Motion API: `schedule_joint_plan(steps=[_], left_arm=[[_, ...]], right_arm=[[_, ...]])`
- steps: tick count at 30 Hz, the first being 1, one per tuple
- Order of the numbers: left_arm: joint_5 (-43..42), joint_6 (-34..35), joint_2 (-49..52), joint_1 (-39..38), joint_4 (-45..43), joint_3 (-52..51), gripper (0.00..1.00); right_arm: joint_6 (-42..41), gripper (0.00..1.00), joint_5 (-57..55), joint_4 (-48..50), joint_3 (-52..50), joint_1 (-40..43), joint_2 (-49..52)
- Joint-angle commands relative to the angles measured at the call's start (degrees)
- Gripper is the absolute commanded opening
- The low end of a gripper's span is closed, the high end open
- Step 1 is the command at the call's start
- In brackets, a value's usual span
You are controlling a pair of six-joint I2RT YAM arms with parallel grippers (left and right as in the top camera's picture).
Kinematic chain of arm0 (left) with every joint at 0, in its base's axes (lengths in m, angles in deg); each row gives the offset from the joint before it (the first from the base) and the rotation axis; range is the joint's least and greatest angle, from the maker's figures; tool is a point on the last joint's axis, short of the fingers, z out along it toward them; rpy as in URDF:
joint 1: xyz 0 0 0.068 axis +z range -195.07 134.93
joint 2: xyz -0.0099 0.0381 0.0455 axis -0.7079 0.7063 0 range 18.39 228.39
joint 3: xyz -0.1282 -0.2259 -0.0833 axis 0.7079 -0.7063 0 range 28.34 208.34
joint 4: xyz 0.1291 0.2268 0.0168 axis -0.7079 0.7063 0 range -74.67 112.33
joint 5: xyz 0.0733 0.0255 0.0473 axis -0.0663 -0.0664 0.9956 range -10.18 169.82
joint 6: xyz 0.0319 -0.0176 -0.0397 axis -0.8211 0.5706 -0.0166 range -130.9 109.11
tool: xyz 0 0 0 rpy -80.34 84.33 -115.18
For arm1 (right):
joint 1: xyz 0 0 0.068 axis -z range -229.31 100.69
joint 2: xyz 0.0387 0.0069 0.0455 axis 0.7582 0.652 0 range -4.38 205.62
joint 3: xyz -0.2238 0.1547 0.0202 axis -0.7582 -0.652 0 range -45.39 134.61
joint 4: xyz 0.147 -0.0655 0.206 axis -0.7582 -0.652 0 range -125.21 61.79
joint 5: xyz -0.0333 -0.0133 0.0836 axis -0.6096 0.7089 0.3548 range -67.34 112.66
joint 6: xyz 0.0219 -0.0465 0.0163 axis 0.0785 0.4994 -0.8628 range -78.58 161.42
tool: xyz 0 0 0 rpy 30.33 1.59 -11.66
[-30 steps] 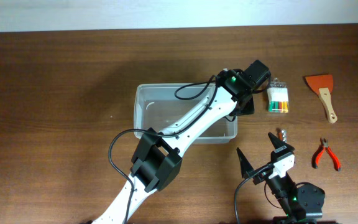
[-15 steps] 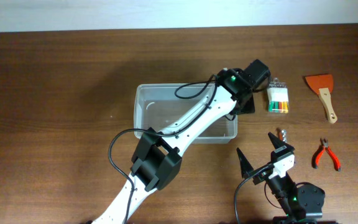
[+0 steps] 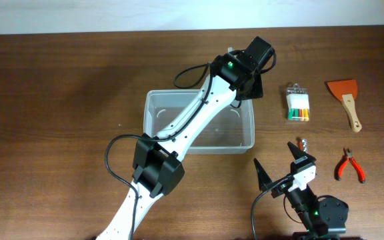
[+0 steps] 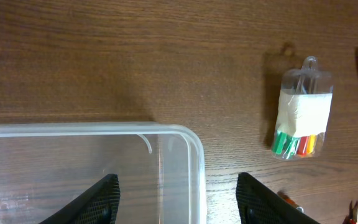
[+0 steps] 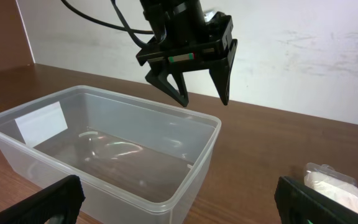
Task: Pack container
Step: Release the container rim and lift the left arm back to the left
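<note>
The clear plastic container stands mid-table and looks empty. My left gripper hovers open above its far right corner; in the left wrist view the fingers straddle the container's right rim. It holds nothing. My right gripper is open and empty near the front edge, right of the container. In the right wrist view its fingers frame the container, with the left gripper above.
A pack of coloured markers lies right of the container, also in the left wrist view. An orange scraper, red-handled pliers and a small metal piece lie further right.
My left gripper has moved back and to the left, from beside the container's right wall to above its far right corner. The right arm has not moved.
</note>
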Motion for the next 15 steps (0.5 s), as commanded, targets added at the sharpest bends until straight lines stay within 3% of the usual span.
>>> schedule_joint_plan(steps=[1,7,15], left_arm=[[1.05,-1.07,0.42,-0.13,0.07,0.94,0.62],[3.17,-6.64,0.39,1.14,-1.29,2.95,0.62],[3.23,-15.47,-1.86,5.29,1.73,17.14,0.68]], right_arm=[[-0.39,0.99,1.16,-0.42,-0.26,-0.31,-0.39],[-0.39,0.99,1.16,-0.42,-0.26,-0.31,-0.39],[-0.39,0.99,1.16,-0.42,-0.26,-0.31,-0.39]])
